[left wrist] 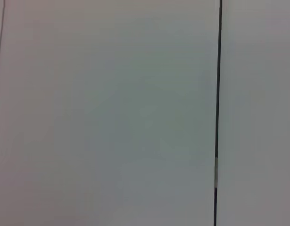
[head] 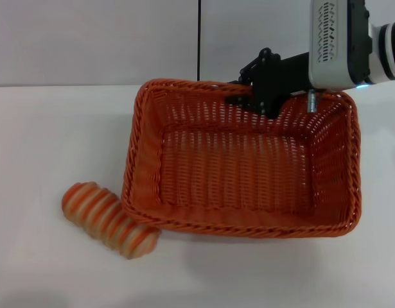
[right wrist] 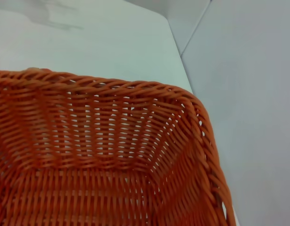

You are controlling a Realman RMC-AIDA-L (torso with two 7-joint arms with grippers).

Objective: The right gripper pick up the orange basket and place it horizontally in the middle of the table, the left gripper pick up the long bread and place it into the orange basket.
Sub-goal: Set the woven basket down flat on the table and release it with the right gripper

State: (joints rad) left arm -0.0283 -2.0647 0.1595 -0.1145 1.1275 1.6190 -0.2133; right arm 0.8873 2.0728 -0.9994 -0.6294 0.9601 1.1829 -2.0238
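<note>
The orange basket (head: 248, 229) lies flat on the white table (head: 49, 141), its long side across the head view and nothing inside it. My right gripper (head: 243, 91) is at the middle of its far rim, coming in from the right. The right wrist view shows the basket's (right wrist: 111, 89) inner wall and one corner from close above. The long bread (head: 108, 219), striped orange and cream, lies on the table at the basket's near left corner, touching the rim. My left gripper is out of view; its wrist view shows only a wall.
A pale wall (head: 94, 38) with a dark vertical seam (head: 199, 38) stands behind the table. Open table surface stretches left of the basket and along the front edge.
</note>
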